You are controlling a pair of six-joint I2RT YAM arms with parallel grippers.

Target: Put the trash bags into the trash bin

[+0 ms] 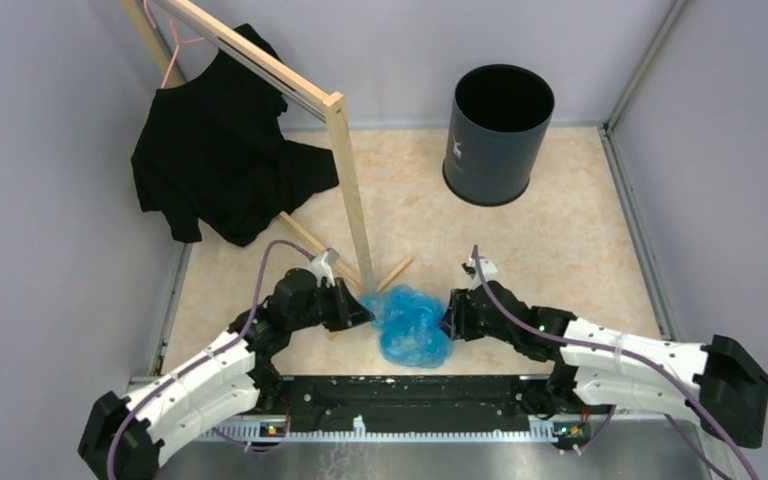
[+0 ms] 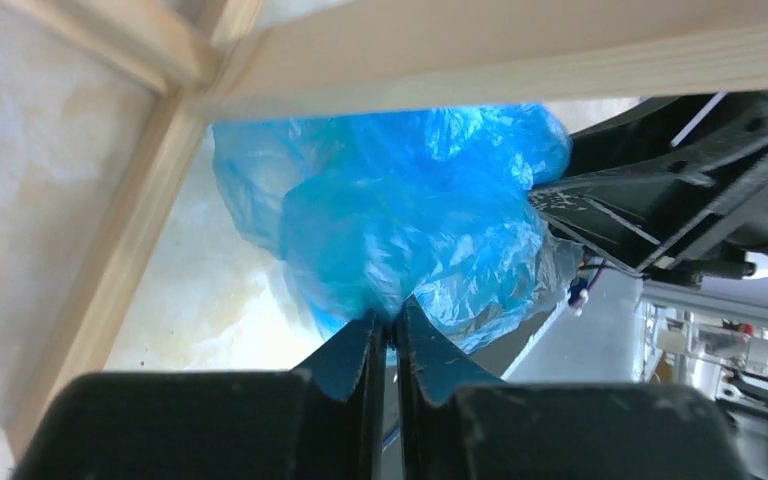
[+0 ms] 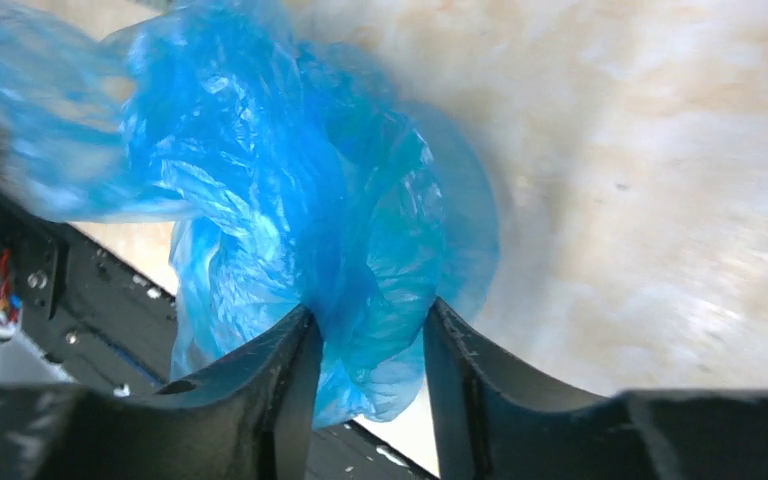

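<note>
1. The left fingers (image 2: pixel 355 350) are pressed almost together with only a sliver between them, pinching a thin edge of the trash bag (image 2: pixel 400 220). The right fingers (image 3: pixel 282 375) stand partly apart, still closing on a thick bunched fold of the same bag, which fills the gap.
2. Only the top view gives the layout. The bag (image 1: pixel 412 322) is a crumpled ball near the front edge of the counter (image 1: pixel 560 240), between the two arms. It is just beside the foot of the wooden rack (image 1: pixel 350 190). The trash bin (image 1: pixel 498 135) stands upright at the far right, well apart from the bag, with its mouth open.
3. The top view alone also shows a black garment (image 1: pixel 220 170) draped from a pink hanger (image 1: pixel 175 50) on the rack.
4. The left wrist view shows what the top view hides: the rack's pale bars cross close above and beside the bag, and the other arm's black body meets the bag's right side.
5. The right wrist view shows the marbled counter behind the bag. No view shows whether the bag rests on the counter or hangs clear of it.
6. The bag is thin, translucent light-blue plastic, glossy and heavily wrinkled, darker where the layers overlap.
7. The bin's dark wall carries a small white logo (image 1: pixel 457 150), too small to read. No other writing shows.
</note>
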